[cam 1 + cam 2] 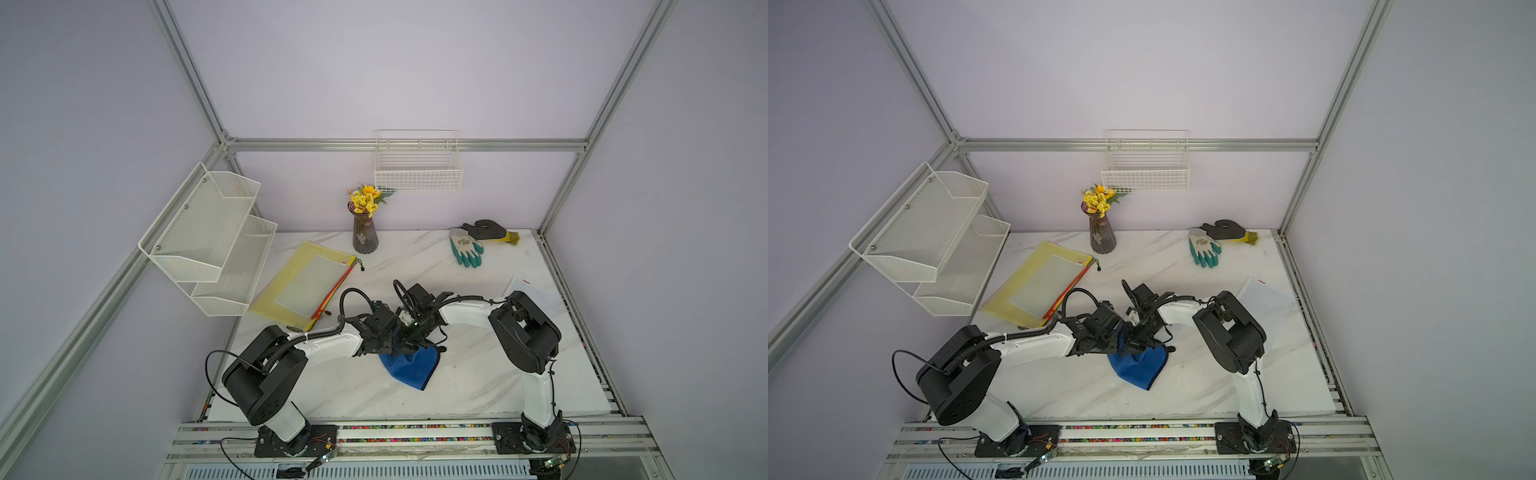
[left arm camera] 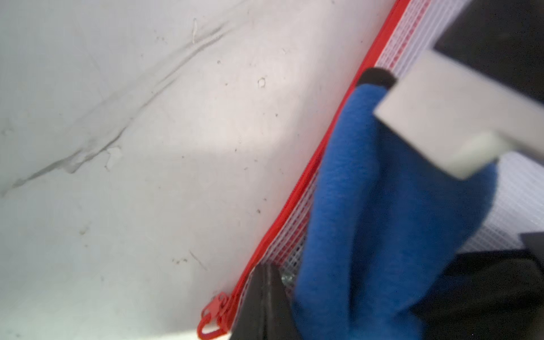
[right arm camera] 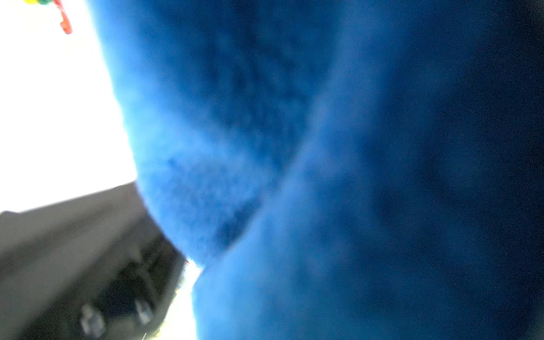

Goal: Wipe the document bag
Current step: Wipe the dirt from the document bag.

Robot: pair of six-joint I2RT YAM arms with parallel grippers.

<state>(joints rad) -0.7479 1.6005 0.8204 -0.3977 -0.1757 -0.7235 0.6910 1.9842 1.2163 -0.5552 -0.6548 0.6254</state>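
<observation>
The document bag (image 2: 518, 203) is white mesh with a red zipper (image 2: 297, 200), and it shows only in the left wrist view. My left gripper (image 2: 266, 269) is shut on the bag's edge beside the zipper pull (image 2: 213, 318). A blue cloth (image 2: 376, 223) is draped against the mesh. That cloth (image 3: 323, 147) fills the right wrist view and hides the right jaws. In both top views the two grippers meet over the middle of the table. The left gripper (image 1: 386, 340) and right gripper (image 1: 411, 334) are close together, and the cloth (image 1: 411, 368) hangs from the right one to the table.
A stack of yellow zip bags (image 1: 303, 282) lies at the left. Behind it are a flower vase (image 1: 365, 235) and a white mesh rack (image 1: 216, 237). Two gloves (image 1: 467, 247) lie at the back right. A white sheet-like bag (image 1: 532, 293) lies behind the right arm. A wire basket (image 1: 417, 166) hangs on the back wall.
</observation>
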